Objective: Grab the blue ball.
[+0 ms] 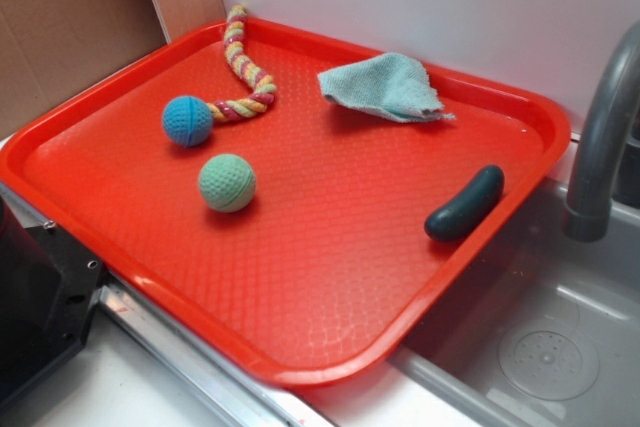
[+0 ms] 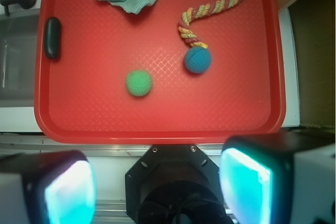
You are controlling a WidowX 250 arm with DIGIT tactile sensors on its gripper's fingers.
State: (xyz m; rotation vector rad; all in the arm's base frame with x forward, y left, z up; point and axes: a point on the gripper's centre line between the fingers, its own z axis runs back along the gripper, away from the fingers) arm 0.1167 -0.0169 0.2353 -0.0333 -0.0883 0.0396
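Gripper (image 2: 157, 190) open, high above near edge of tray.

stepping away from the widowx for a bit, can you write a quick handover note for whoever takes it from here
Gripper: open, empty, held high above the near edge of the red plastic tray, touching nothing.
Small bright blue ribbed rubber ball: on the tray, touching the end of the red-and-yellow braided rope.
Pale green dimpled ball: close beside the blue one, not touching it; do not confuse the two.
Also on the tray: crumpled light teal cloth and a dark green pickle-shaped toy against the sink-side rim.
Done: nothing yet.
Left: move over the blue ball, descend, close, lift.
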